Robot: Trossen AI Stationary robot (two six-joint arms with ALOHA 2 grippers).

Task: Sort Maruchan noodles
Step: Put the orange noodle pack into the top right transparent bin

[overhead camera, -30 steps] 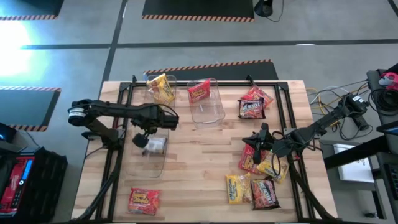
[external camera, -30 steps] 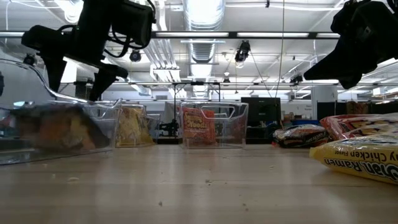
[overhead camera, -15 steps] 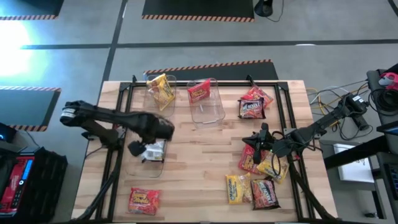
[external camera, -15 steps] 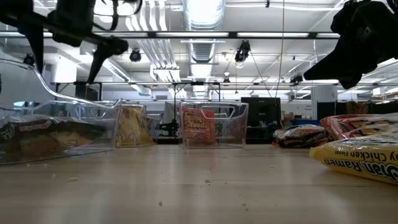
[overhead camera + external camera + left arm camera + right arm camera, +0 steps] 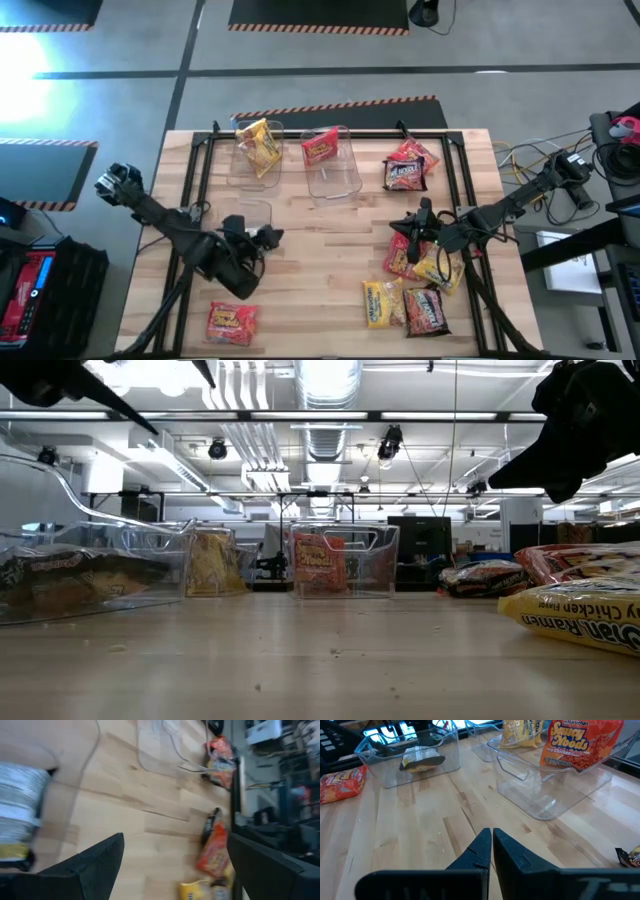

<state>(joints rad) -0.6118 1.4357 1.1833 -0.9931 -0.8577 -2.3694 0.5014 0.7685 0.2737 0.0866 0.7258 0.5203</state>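
The left gripper point(image 5: 262, 237) hung spread over the near bin point(image 5: 243, 212), which held a silvery-backed packet point(image 5: 421, 760). The right gripper point(image 5: 404, 228) waited to that bin's right, fingers pressed together, above a red packet point(image 5: 405, 255). More packets point(image 5: 402, 306) lay beside it; a red one point(image 5: 231, 323) lay nearer the table's point(image 5: 320, 240) front edge than the bin.

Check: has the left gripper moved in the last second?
Yes. In the high view the left gripper has pulled back from over the clear bin toward the table's near edge, ending closer to the red packet. Its fingers are open.
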